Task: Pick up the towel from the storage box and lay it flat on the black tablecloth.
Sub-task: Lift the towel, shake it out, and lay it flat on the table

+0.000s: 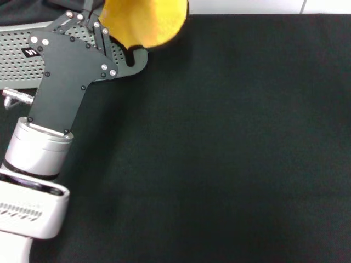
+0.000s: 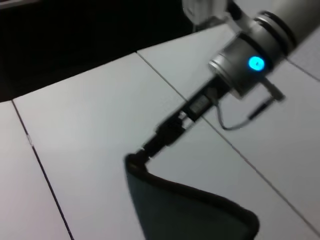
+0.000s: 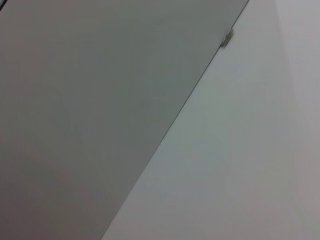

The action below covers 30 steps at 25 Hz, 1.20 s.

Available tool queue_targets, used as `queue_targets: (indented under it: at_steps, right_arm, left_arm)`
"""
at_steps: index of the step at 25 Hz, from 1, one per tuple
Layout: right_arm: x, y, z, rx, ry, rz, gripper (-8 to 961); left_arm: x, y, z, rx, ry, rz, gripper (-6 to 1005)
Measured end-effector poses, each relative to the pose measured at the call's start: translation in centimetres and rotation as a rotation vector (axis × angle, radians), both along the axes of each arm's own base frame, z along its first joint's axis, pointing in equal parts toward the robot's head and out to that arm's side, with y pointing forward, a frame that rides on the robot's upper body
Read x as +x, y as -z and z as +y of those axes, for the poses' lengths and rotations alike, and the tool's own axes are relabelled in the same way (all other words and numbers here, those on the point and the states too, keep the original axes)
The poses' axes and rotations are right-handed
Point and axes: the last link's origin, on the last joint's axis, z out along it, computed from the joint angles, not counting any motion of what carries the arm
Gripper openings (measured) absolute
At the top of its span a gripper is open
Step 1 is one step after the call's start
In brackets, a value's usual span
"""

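Pinching the towel [image 1: 145, 22] between closed fingers, the left gripper [image 1: 98, 27] holds it above the storage box [image 1: 16, 63].

The left gripper [image 1: 98, 30] is showing matt black plates dotted with shiny silver screw heads, and behind them a brushed, satiny metal collar is joining a glossy white plastic housing. Bunched at its fingertips, the towel [image 1: 145, 22] is looking soft and plush, its orange-yellow face fuzzy and unshiny; in the left wrist view its dark grey face [image 2: 190, 215] is appearing matt with a thick stitched edge. Just behind the claw, the storage box [image 1: 19, 60] is presenting smooth light grey perforated plastic. Beneath and ahead of the claw, the black tablecloth [image 1: 219, 153] is lying as matt, finely woven cloth.
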Motion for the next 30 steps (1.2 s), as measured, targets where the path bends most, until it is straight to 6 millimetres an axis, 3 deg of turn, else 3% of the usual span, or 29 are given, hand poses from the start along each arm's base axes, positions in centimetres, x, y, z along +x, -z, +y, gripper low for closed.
queue_targets:
  at_steps: [5, 12, 17, 22, 30]
  right_arm:
    - [2.8, 0.1, -1.1, -0.036, 0.031, -0.061, 7]
    - [7.9, -0.5, -3.0, -0.063, 0.111, -0.108, 7]
    - [10.8, -0.3, -4.4, -0.119, 0.171, -0.115, 7]
    - [12.7, 0.3, -6.2, -0.189, 0.203, -0.119, 7]
    - [15.6, 1.2, -10.8, -0.327, 0.227, -0.190, 7]
  left_arm:
    - [-0.4, -0.9, -0.7, -0.156, 0.094, -0.176, 12]
    - [-2.4, -3.8, -0.4, -0.498, 0.223, -0.393, 12]
    - [-2.8, -5.5, -0.1, -0.705, 0.285, -0.423, 12]
    - [-2.6, -5.9, -0.3, -0.817, 0.313, -0.372, 12]
    - [-3.5, -7.5, -1.6, -1.055, 0.288, -0.450, 12]
